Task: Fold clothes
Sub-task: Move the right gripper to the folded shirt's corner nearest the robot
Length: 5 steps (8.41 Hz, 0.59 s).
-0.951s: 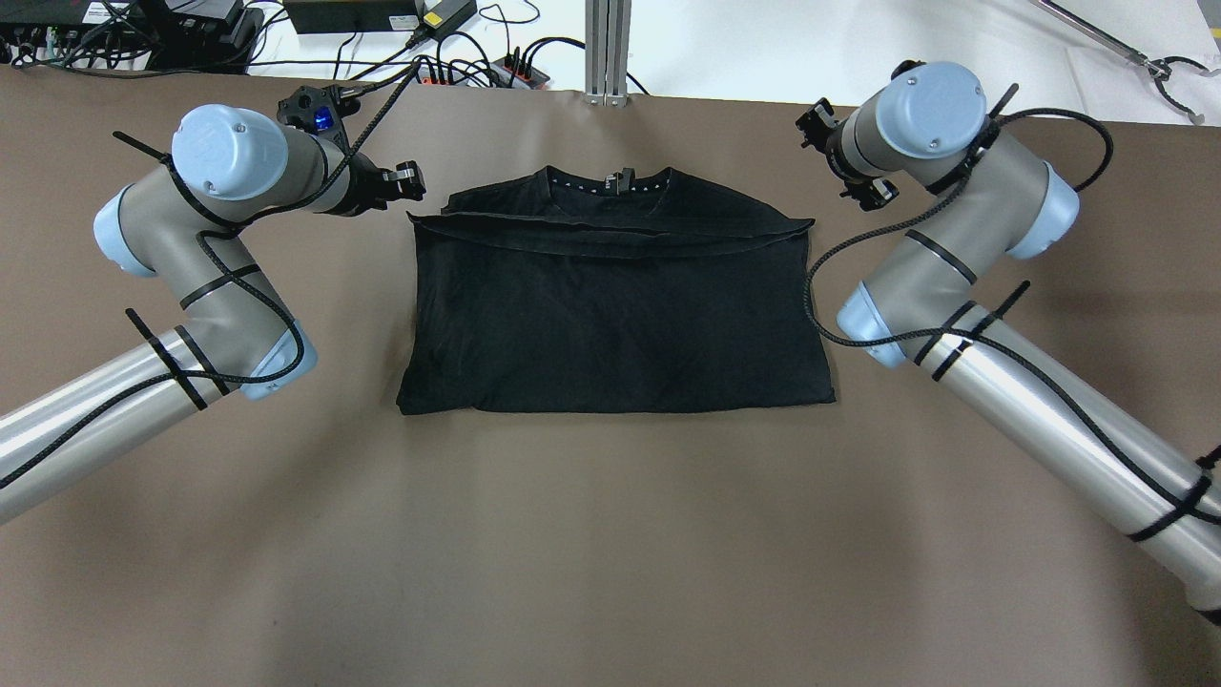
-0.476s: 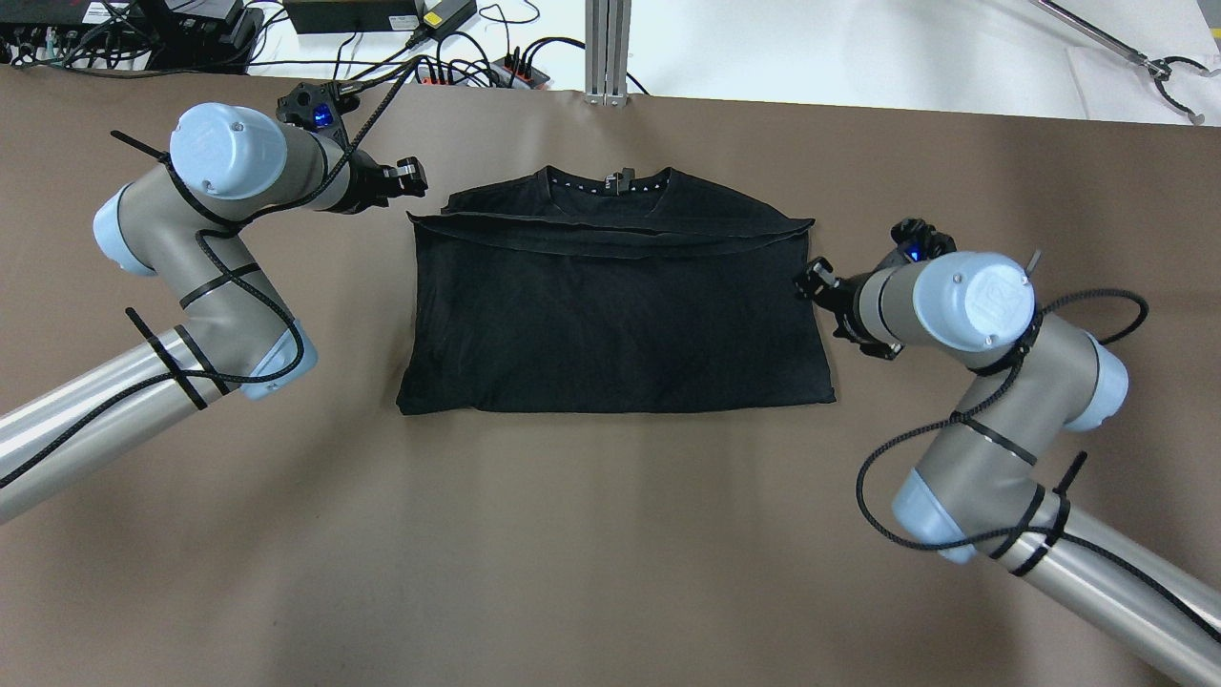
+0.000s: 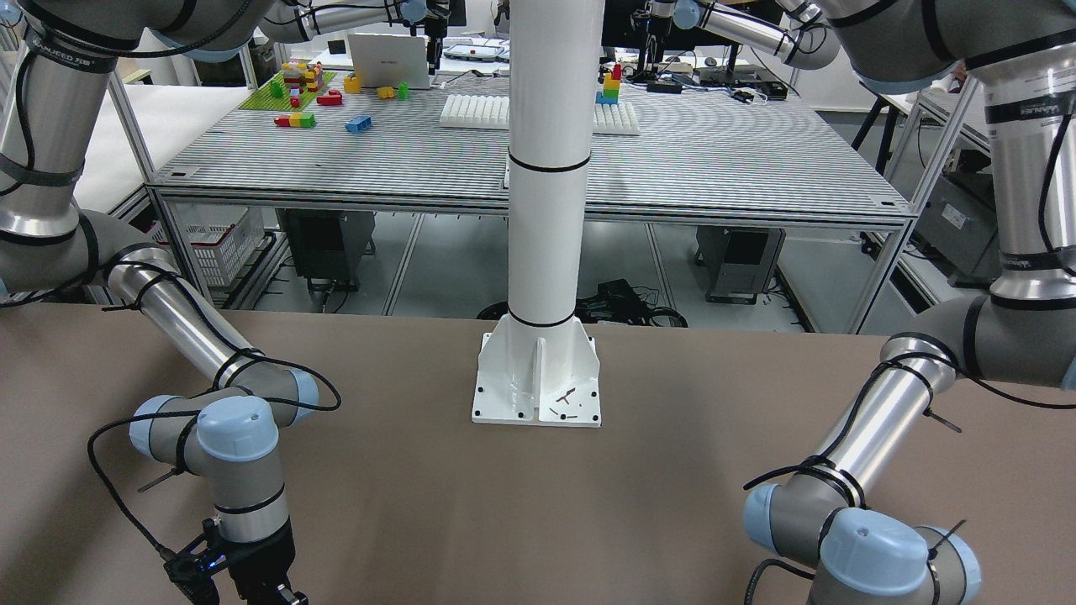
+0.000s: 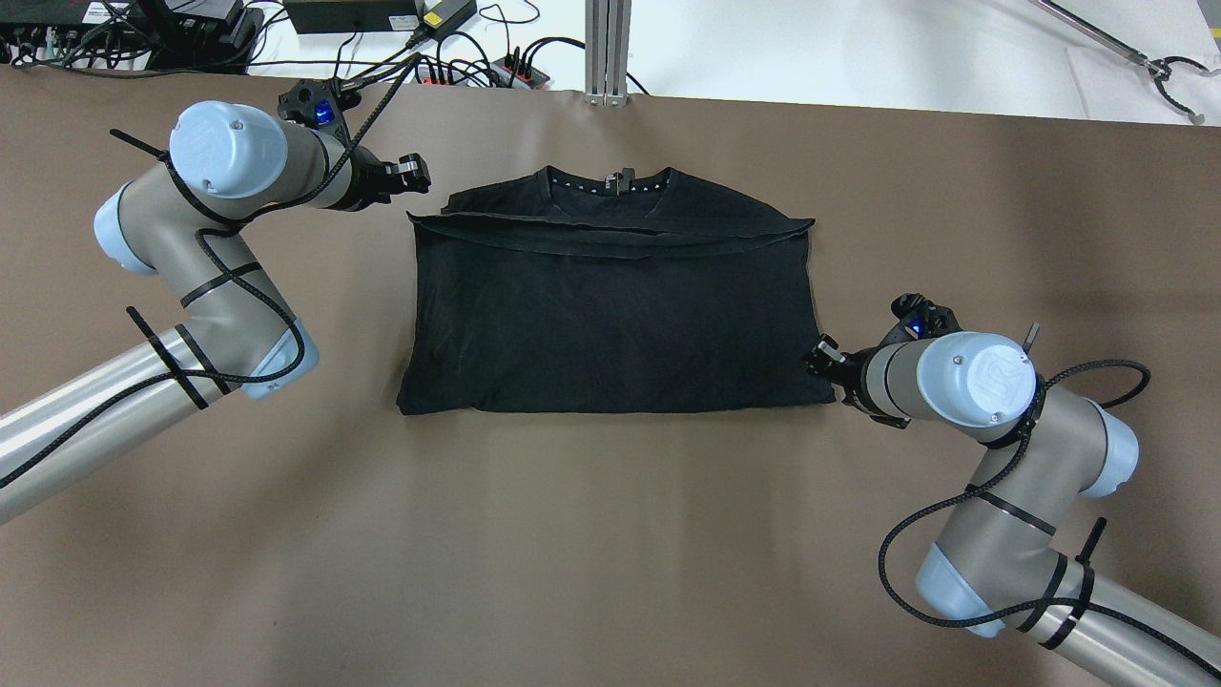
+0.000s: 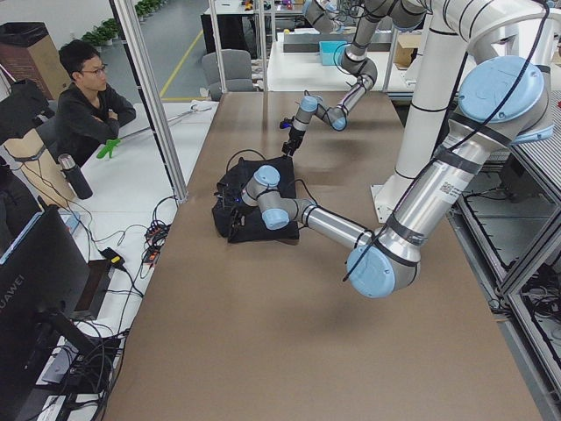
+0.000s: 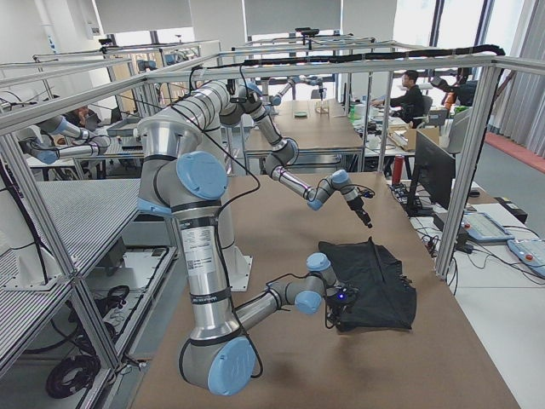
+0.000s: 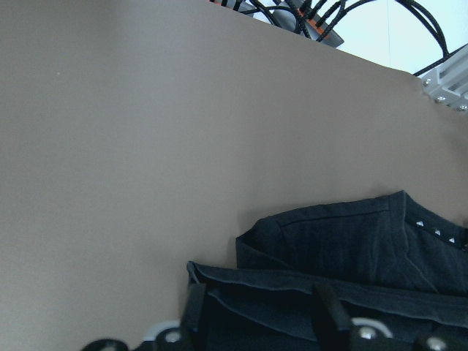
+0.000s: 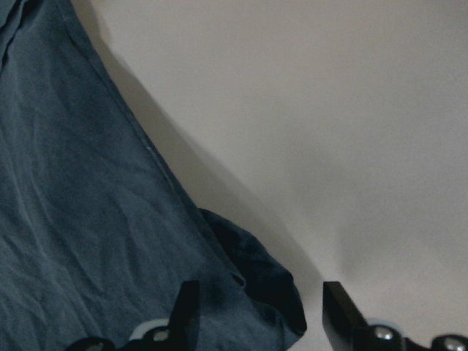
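- black clothes [image 4: 610, 305] lie folded flat on the table [image 4: 610, 534], collar toward the cables [image 4: 496, 62].
- left gripper [image 4: 415, 172] spread wide just beside the far-left corner.
- right gripper [image 4: 820, 355] gapes, straddling the near-right corner.

The clothes [image 4: 610, 315] are plain black, with a row of small pale dots along the neckline [image 4: 610, 184]. In the right wrist view the fabric reads as dark blue-grey. The table [image 4: 572, 534] is flat matte brown. The left arm [image 4: 205, 277] and right arm [image 4: 1002, 458] are silver-grey with pale blue joint caps and black cables. The left gripper [image 7: 257, 292] and right gripper [image 8: 260, 289] are black. The post [image 3: 545, 210] is glossy white.
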### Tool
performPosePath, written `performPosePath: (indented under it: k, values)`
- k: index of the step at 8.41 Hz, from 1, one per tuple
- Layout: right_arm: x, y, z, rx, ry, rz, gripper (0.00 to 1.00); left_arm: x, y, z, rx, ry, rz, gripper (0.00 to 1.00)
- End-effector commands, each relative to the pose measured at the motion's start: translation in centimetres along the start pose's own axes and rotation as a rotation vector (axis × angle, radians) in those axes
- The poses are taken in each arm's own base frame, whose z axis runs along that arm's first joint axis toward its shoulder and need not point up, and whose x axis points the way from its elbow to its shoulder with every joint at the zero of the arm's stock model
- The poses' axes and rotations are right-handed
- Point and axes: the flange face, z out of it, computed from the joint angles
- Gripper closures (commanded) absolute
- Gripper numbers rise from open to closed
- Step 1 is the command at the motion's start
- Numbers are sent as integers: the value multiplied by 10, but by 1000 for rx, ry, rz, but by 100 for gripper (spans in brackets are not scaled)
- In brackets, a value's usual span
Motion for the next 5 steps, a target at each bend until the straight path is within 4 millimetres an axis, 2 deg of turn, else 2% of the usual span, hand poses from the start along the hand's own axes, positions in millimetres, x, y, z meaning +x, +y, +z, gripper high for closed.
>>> performPosePath:
  k: [1, 2, 4, 5]
  values:
    - [6, 13, 7, 13, 10, -14, 61, 3, 0, -4, 4, 8, 0, 42]
    - [5, 18, 8, 9, 10, -19, 100, 2, 0, -4, 4, 8, 0, 41]
    - [4, 19, 2, 4, -1, -11, 100, 2, 0, -7, 6, 11, 1, 41]
    - [14, 22, -19, -5, -14, -9, 100, 3, 1, -9, 7, 15, 2, 41]
